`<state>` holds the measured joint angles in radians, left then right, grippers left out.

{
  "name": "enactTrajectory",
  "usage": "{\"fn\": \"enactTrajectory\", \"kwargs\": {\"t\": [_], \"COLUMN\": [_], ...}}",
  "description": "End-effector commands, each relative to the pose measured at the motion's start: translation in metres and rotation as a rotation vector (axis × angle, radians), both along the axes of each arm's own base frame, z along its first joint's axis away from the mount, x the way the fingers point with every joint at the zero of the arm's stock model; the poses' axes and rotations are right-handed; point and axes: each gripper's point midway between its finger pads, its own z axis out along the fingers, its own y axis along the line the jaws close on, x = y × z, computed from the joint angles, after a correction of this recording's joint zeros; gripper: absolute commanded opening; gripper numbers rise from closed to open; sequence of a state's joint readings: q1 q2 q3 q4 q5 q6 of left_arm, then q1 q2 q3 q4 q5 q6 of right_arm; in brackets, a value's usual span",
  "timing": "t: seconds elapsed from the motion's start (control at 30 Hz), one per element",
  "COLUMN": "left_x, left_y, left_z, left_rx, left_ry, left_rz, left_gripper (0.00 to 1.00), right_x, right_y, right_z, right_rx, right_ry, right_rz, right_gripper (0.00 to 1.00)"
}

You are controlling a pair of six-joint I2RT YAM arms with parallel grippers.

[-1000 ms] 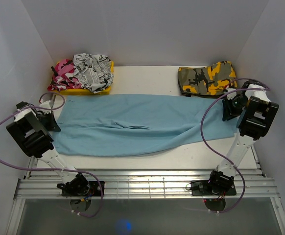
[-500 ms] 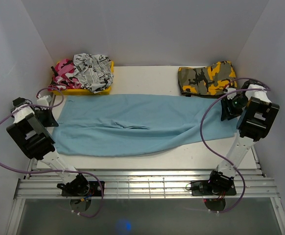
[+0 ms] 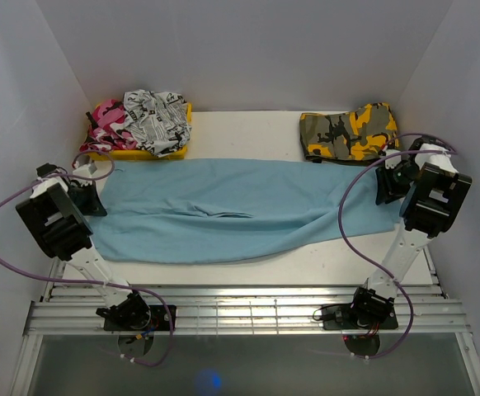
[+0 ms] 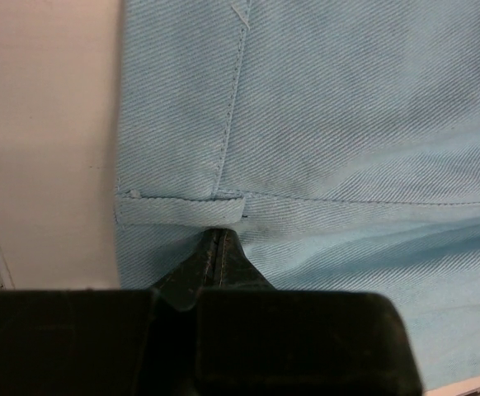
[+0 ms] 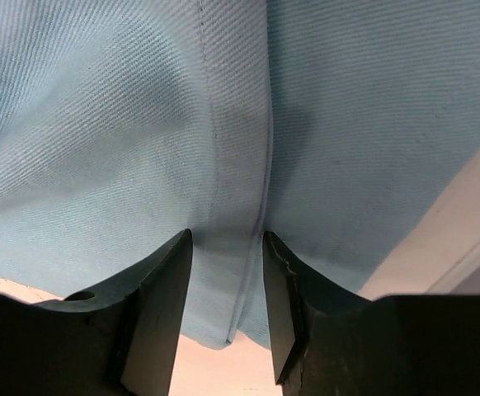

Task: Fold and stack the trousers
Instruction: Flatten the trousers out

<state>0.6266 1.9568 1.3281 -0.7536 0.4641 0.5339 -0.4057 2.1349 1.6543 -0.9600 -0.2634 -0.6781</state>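
Note:
The light-blue trousers [image 3: 223,210] lie spread flat across the table from left to right. My left gripper [image 3: 92,198] is at their left end. In the left wrist view its jaws [image 4: 215,235] are shut together, pinching the cloth [image 4: 347,124] just under a stitched hem. My right gripper [image 3: 386,186] is at the trousers' right end. In the right wrist view it [image 5: 228,247] is open, its two fingers standing either side of a seam on the cloth [image 5: 100,124], close to the cloth's edge.
A yellow tray [image 3: 178,147] at the back left holds pink camouflage and black-and-white printed clothes. A folded yellow-and-grey camouflage garment [image 3: 347,132] lies at the back right, just behind the right gripper. White walls close in three sides. A metal rail [image 3: 248,313] runs along the front.
My left gripper has moved a little back, and the trousers' left end lies about where it was. The right arm has barely moved.

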Motion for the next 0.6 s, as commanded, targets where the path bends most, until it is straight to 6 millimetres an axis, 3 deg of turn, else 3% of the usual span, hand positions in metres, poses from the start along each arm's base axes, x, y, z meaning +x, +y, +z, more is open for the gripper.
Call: {"fn": "enactTrajectory", "kwargs": {"t": [0.0,0.13,0.2,0.23,0.33,0.4,0.57], "left_x": [-0.01,-0.013,-0.011,-0.01,-0.013,-0.014,-0.016], "left_y": [0.008,0.008,0.007,0.007,0.007,0.007,0.009], "left_z": [-0.026,-0.038,-0.039,-0.039,-0.042,-0.044,-0.044], "left_rx": [0.038,0.035,0.027,0.028,0.035,0.038,0.06], "left_ry": [0.083,0.116,0.118,0.118,0.131,0.135,0.133], "left_rz": [0.037,0.055,0.062,0.062,0.06,0.061,0.057], "left_gripper": [0.0,0.0,0.0,0.0,0.0,0.0,0.0], "right_x": [0.003,-0.001,-0.001,-0.001,0.0,0.004,-0.009], "right_y": [0.006,0.011,0.011,0.012,0.015,0.016,0.021], "right_z": [-0.005,-0.009,-0.007,-0.006,0.008,0.023,0.069], "right_rx": [0.049,0.068,0.067,0.071,0.089,0.093,0.1], "right_ry": [0.007,0.035,0.033,0.032,0.017,-0.017,-0.059], "right_rz": [-0.005,-0.007,-0.004,-0.002,0.0,0.007,0.041], "right_gripper": [0.45,0.41,0.33,0.23,0.08,0.08,0.08]}}
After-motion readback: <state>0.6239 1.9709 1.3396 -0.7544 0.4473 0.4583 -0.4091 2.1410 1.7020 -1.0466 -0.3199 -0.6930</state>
